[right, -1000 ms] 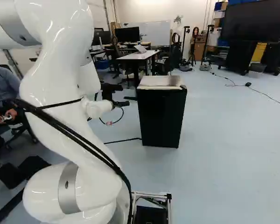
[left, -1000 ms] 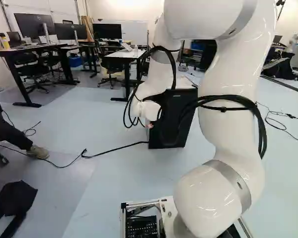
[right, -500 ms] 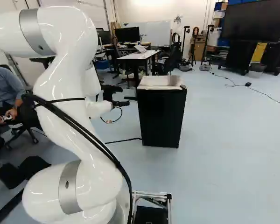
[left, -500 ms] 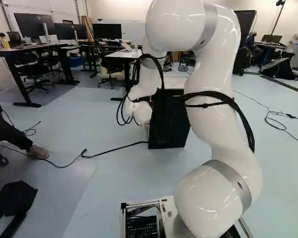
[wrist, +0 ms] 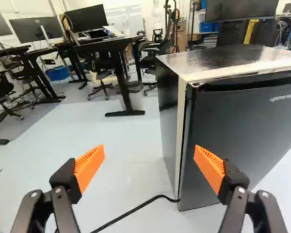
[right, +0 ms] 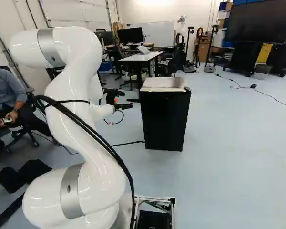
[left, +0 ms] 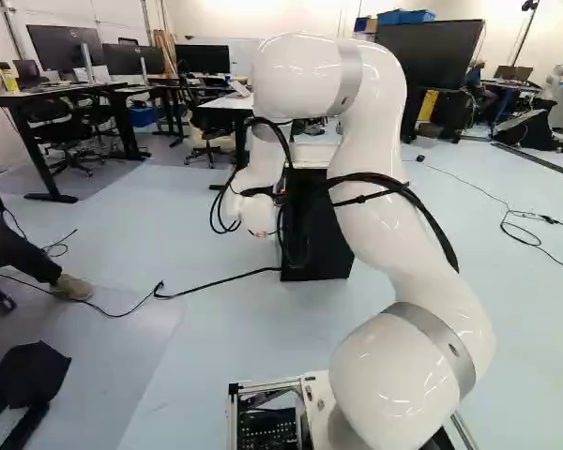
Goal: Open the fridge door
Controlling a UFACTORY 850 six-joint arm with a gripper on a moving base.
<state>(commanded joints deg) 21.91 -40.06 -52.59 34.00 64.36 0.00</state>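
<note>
Fridge door (wrist: pixel 237 136), closed on the fridge (wrist: pixel 169 102) ahead of the arm (right: pixel 74 81), is faced by the end effector (wrist: pixel 149 162), spread apart and empty, the approach apparently in hand, with careful alignment to the door's near edge (wrist: pixel 188 126) needed next.

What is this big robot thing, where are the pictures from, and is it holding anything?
It's a white robot arm on a moving base. Two pictures look ahead from behind it, one from its left, one from its right. The third comes from a camera on its wrist. Its black end effector has two fingers with orange pads; they're open, holding nothing. All three pictures show the same dark fridge, door shut, standing on the floor. A black cable lies by its foot.
</note>
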